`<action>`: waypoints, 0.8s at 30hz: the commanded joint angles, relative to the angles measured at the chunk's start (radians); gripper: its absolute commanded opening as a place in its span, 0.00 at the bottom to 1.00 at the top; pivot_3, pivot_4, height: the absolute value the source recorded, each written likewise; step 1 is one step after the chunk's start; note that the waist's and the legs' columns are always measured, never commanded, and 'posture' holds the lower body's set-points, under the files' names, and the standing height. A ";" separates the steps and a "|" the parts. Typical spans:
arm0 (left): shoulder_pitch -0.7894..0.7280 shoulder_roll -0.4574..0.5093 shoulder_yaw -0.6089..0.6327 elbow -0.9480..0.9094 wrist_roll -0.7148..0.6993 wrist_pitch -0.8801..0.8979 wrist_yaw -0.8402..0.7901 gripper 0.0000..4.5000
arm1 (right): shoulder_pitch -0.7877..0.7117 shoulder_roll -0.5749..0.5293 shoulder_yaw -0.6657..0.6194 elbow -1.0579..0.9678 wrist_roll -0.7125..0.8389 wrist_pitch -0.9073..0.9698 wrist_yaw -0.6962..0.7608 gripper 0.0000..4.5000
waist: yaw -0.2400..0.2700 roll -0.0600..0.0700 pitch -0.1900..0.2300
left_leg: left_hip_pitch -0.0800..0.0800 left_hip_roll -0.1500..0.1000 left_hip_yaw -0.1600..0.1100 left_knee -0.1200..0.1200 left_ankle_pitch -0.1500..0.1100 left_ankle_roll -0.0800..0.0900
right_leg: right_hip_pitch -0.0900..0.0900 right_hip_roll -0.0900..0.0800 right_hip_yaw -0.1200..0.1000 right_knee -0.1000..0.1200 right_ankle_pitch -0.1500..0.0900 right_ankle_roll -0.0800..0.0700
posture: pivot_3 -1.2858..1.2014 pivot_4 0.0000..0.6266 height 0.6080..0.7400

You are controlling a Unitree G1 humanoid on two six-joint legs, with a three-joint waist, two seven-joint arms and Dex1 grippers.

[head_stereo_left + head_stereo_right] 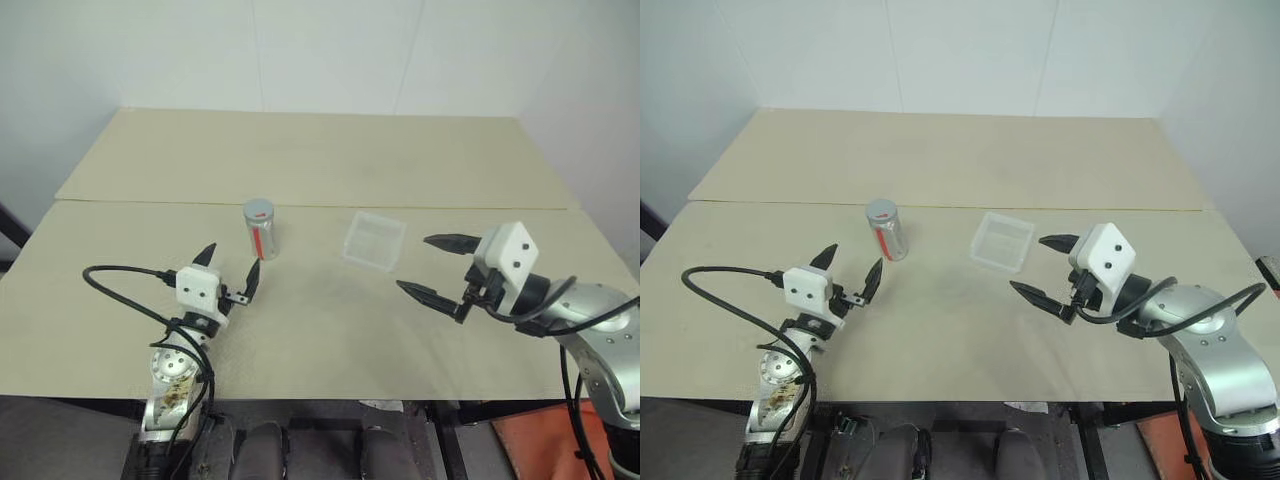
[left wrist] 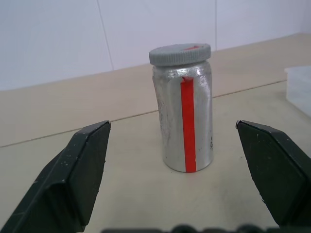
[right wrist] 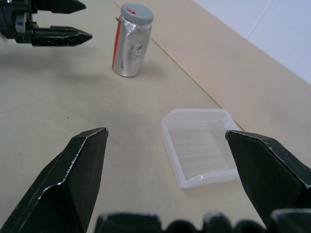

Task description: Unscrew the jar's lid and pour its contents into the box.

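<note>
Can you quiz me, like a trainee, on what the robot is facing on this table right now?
1. True or false: the lid is already off the jar.
2. Which gripper is lined up on the jar?
A. left gripper
B. right gripper
C. neither
3. Fill in: the box lies flat on the table, beside the jar, and looks ____.

Key
1. False: the grey lid sits on the upright jar.
2. A: its open fingers point at the jar without touching it; the right gripper, also open, faces the box.
3. Empty.
</note>
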 commanded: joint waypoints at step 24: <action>-0.273 -0.038 -0.067 0.425 0.074 -0.231 0.105 1.00 | -0.061 -0.011 -0.021 -0.039 0.002 0.042 -0.034 1.00 | 0.000 0.000 0.000 | -0.001 -0.001 0.000 0.000 0.000 0.000 | 0.000 0.000 0.000 0.000 0.001 0.001 | 0.52 0.24 1.00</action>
